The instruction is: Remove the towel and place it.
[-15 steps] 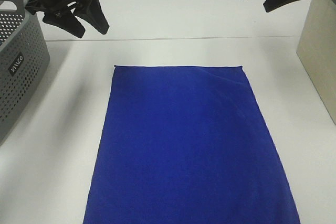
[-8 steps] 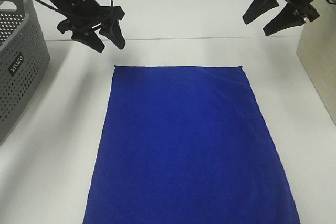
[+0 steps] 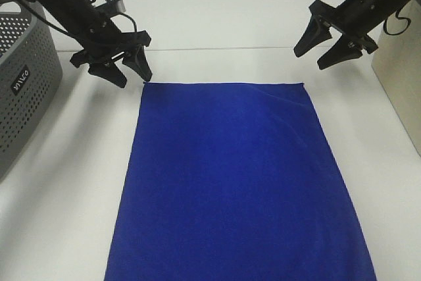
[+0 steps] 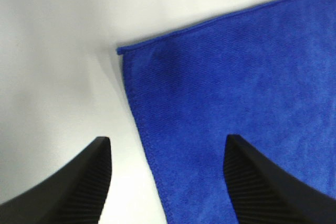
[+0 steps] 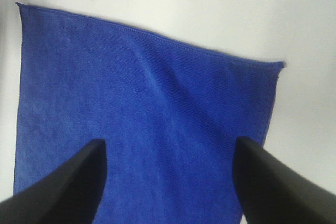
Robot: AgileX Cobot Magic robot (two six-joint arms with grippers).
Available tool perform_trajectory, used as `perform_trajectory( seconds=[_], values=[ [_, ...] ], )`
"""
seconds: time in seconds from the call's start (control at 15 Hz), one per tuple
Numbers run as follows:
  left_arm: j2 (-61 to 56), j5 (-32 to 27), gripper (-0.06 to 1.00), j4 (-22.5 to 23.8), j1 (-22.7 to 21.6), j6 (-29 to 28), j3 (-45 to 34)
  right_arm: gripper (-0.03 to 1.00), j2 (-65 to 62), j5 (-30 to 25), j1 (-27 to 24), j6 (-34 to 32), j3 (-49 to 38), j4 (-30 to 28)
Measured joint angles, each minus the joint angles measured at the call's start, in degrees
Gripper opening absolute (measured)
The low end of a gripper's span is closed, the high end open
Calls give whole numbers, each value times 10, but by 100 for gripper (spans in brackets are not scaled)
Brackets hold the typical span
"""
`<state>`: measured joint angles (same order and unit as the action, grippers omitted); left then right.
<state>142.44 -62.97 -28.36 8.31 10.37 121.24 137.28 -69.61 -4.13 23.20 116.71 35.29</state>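
The royal-blue towel (image 3: 233,182) lies spread flat on the white table, reaching to the near edge of the exterior view. My left gripper (image 3: 129,76) is open and empty, low over the towel's far left corner (image 4: 122,51), one finger over bare table and one over the cloth. My right gripper (image 3: 314,56) is open and empty, a little above and beyond the far right corner (image 5: 281,65). The towel also shows in the left wrist view (image 4: 236,87) and the right wrist view (image 5: 142,114). No white tag shows.
A grey perforated basket (image 3: 23,90) stands at the left edge of the table. A beige box (image 3: 400,70) stands at the right edge. White table (image 3: 217,24) surrounds the towel on the far side and both flanks.
Both arms have come down from the top of the view toward the towel's far corners. The left gripper dropped to the far left corner, the right one lowered toward the far right corner. The towel is unmoved.
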Motion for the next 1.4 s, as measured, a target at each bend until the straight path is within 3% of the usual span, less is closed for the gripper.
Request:
perform_trajectory(
  seconds=[0.67,0.93,1.4],
  values=[
    [52,35,57,-60,-25,44,3,68,71,0,1,18,0,-28],
    [53,36,57,-64,-25,45,4,68,77,3,1,19,0,-38],
    [53,36,57,-64,-24,45,5,68,77,63,1,23,3,-36]
  ],
)
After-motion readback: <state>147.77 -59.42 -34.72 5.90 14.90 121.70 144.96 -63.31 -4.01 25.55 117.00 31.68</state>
